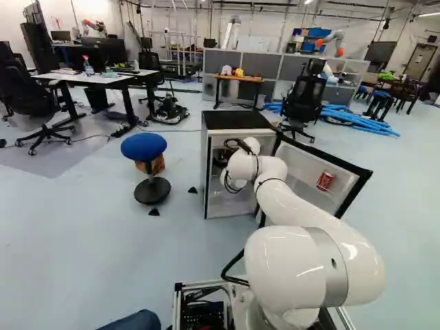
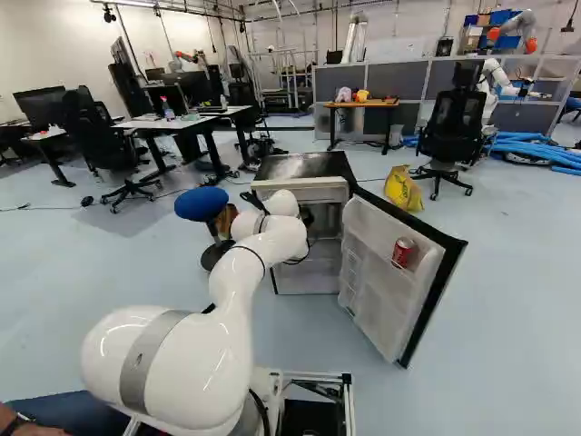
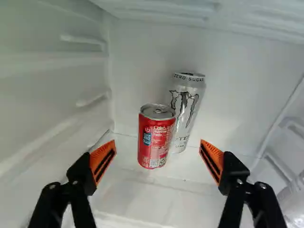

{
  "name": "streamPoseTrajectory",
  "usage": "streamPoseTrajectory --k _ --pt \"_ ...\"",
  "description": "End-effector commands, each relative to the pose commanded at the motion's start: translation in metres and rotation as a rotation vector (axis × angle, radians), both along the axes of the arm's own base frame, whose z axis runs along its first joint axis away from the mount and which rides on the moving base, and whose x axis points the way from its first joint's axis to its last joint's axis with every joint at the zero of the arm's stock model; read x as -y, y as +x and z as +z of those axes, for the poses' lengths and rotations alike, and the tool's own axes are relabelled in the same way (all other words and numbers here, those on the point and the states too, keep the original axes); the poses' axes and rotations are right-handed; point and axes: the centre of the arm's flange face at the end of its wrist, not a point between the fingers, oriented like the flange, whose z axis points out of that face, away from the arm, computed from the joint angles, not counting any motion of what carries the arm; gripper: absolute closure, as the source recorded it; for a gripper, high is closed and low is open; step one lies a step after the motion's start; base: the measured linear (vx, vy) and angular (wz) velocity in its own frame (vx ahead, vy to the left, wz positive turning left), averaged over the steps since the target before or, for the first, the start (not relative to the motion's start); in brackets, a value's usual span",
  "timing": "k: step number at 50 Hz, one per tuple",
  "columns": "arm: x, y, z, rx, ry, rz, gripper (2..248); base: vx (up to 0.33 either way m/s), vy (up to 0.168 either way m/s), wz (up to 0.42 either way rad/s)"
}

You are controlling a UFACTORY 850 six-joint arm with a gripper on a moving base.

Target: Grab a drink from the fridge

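Gripper (image 2: 307, 216), at the end of a white arm (image 2: 238, 272), reaching into an open fridge (image 1: 237, 120), with its two orange-padded fingers (image 3: 103, 159) spread wide, apart from the cans. Straight ahead, in line with the gap between the fingers, a red drink can (image 3: 156, 135) stands upright on the fridge's white floor. Just behind it and slightly to one side stands a taller silver can (image 3: 192, 104), partly hidden; whether the two touch is hard to tell. To the gripper's right, the fridge door (image 2: 372, 313) is swung open, with another red can (image 2: 404, 252) on its shelf. Outside, to the gripper's left, is a blue-topped stool (image 1: 144, 146). Farther off, beyond the door, are a yellow bag (image 2: 402, 189) and a black office chair (image 2: 452, 127).
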Motion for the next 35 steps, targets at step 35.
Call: streamPoseTrajectory --k 35 --pt "0.0000 0.0000 0.0000 0.000 0.000 0.000 46 0.000 0.000 0.000"
